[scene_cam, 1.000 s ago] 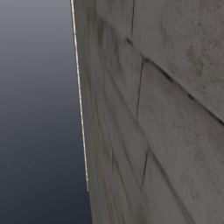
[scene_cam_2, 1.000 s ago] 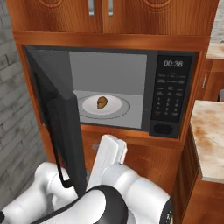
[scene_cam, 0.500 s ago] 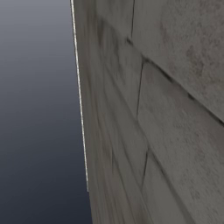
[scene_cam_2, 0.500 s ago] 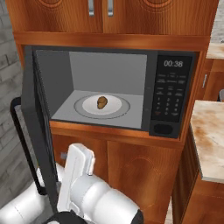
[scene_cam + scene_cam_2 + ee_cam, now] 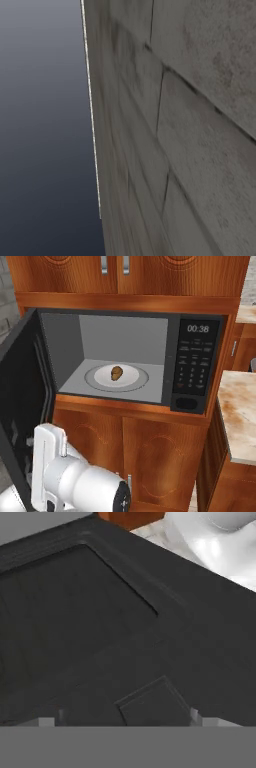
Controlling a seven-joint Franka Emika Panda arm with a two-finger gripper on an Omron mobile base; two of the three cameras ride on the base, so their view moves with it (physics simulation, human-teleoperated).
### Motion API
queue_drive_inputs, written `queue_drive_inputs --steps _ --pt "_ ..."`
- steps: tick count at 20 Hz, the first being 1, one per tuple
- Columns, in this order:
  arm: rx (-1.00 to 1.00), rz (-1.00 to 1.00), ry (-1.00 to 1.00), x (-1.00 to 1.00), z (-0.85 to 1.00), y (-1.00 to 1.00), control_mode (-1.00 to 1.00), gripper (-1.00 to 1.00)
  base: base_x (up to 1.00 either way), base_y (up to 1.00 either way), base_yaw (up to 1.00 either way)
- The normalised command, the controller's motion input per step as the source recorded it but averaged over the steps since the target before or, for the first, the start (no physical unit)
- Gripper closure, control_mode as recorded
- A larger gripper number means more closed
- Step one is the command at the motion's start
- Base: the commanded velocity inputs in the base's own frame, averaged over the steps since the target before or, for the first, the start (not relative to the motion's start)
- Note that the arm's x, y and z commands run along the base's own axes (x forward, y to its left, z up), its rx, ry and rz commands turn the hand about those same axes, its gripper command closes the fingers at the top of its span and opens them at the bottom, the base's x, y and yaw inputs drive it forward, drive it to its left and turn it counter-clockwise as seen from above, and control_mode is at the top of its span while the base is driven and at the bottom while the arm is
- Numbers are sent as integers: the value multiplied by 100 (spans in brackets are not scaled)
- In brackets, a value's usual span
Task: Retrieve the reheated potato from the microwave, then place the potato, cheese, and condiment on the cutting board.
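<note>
The potato [image 5: 116, 373], a small tan-brown lump, lies on a white plate [image 5: 136, 379] inside the open microwave [image 5: 197, 363]. The microwave's dark door [image 5: 22, 406] is swung wide to the left. In the hand view my gripper [image 5: 125, 722] is open, its two tips far apart, close against the door's dark inner face [image 5: 100, 637] with nothing between them. My white arm [image 5: 75, 481] sits low at the bottom left, below the microwave. The cheese, condiment and cutting board are out of view.
Wooden cabinet doors [image 5: 150, 456] sit below the microwave and more cabinets above. A pale stone counter [image 5: 240, 411] juts in at the right. A grey stone wall [image 5: 190, 125] stands close in the left base view.
The microwave door has swung further open to the left. My arm has dropped lower and moved left with it. The potato has not moved.
</note>
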Motion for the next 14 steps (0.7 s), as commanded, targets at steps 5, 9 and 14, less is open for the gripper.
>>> queue_drive_inputs --steps 5,9,14 --pt "-4 14 -9 -21 0 77 -100 -100 0 0 0" --pt "-6 3 -17 -3 0 85 -100 -100 0 0 0" --pt "-7 0 -20 -1 -2 87 -100 -100 0 0 0"
